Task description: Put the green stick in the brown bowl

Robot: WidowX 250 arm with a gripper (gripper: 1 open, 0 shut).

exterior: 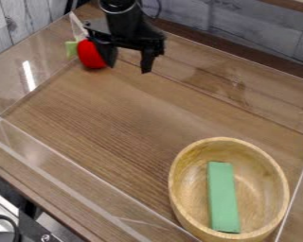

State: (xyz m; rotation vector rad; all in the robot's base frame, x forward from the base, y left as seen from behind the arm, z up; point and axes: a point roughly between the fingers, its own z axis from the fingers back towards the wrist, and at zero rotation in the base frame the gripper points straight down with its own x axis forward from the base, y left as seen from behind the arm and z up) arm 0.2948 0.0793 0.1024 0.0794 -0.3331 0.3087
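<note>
Brown bowl (182,189): lower R of view, on wooden table (103,123); round, shallow, thick rim. Contents: green stick (222,196), lying flat on bowl floor, long axis roughly up-down in view, one end nearer the far rim, other nearer the near rim; whole stick inside the wall. Nothing else seen in bowl.

Edges: bowl near R edge of table. Bare wood between bowl & far end of table, where the red ball (91,55) sits, upper L, w/ small green piece (72,47) just beside/behind it, partly hidden.

Gripper (120,59): dark, at far end of table, just R of red ball; contact w/ ball: can't tell. Jaws wide open, no hold on anything seen. Stick well apart from jaws, toward the near R side, in the bowl.
</note>
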